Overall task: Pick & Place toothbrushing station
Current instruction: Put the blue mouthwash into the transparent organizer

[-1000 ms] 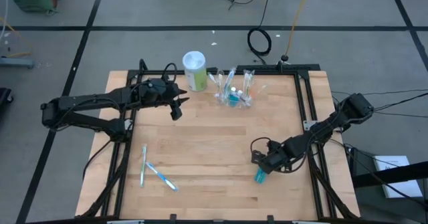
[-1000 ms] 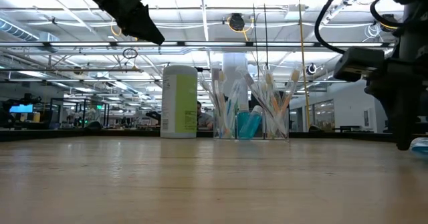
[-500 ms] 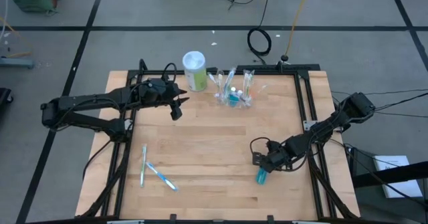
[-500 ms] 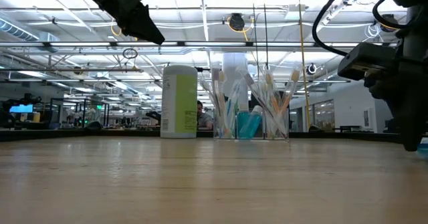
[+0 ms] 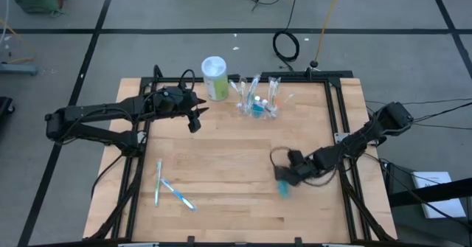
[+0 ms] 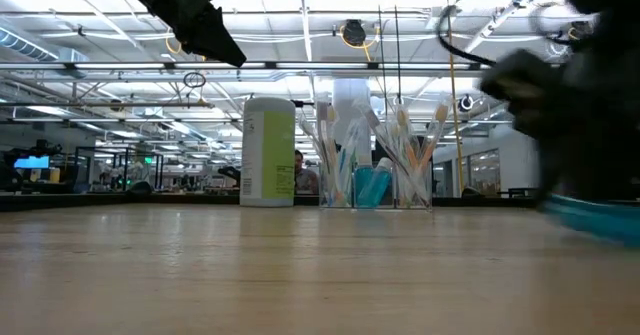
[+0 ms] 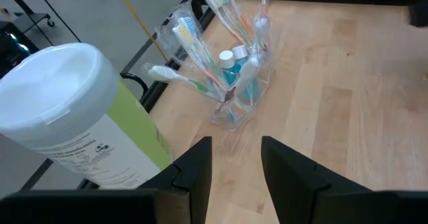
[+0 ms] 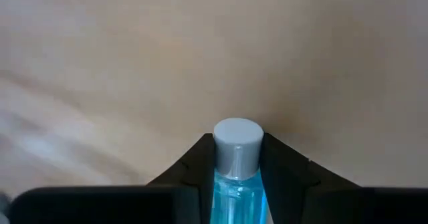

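Teal-blue bottle point(image 8: 235, 177) with grey cap, lime-green canister point(image 5: 214, 78)

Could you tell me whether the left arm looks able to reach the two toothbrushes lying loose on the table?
Probably yes: the left gripper is empty and hovers open, and bare table lies between it and the loose toothbrushes.

A wooden worktop point(image 5: 221, 158) sits on a black frame point(image 5: 341, 114) over a grey floor point(image 5: 147, 11) crossed by dark lines. A coiled cable point(image 5: 286, 46) lies beyond the far edge. Ceiling strip lights point(image 6: 90, 55) brighten the open hall.
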`<state>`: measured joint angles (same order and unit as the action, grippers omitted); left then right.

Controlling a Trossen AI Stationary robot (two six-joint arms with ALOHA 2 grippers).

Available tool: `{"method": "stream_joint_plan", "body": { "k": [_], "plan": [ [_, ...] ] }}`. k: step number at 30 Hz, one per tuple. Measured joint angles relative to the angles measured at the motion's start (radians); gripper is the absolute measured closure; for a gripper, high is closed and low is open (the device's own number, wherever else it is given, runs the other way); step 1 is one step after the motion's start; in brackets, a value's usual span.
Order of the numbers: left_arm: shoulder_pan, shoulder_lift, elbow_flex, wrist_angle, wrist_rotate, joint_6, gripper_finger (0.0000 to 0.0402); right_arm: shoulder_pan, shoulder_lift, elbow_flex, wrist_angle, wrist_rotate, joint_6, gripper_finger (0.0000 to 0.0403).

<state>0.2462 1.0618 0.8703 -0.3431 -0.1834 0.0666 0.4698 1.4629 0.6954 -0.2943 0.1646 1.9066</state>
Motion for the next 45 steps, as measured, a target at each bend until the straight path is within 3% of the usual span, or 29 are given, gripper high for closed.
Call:
{"method": "stream_joint_plan", "body": {
  "k": [3,9,12,16,21,29,45],
  "plan": [
    [0.0,0.0,0.0,0.0,0.0,0.0,0.027,-0.046,-0.029,0.0,0.082,0.17,-0.115,0.0314],
    [0.0,0.0,0.0,-0.002,0.0,0.0,0.027,-0.188,-0.044,0.001,0.303,0.321,-0.515,0.0314],
    [0.0,0.0,0.0,-0.003,0.0,0.0,0.027,-0.271,-0.03,0.001,0.497,0.335,-0.757,0.0314],
    [0.0,0.0,0.0,-0.002,0.001,-0.007,0.027,-0.38,-0.013,0.003,0.729,0.277,-1.0,0.0314],
    [0.0,0.0,0.0,-0.002,0.001,-0.023,0.027,-0.489,0.015,0.003,0.793,0.259,-1.093,0.0314],
    [0.0,0.0,0.0,0.002,0.001,-0.023,0.027,-0.581,0.042,0.03,0.815,0.32,-1.221,0.0314],
    [0.0,0.0,0.0,0.003,0.0,-0.019,0.027,-0.619,0.03,0.031,0.856,0.687,-1.42,0.0314]
  ]
}}
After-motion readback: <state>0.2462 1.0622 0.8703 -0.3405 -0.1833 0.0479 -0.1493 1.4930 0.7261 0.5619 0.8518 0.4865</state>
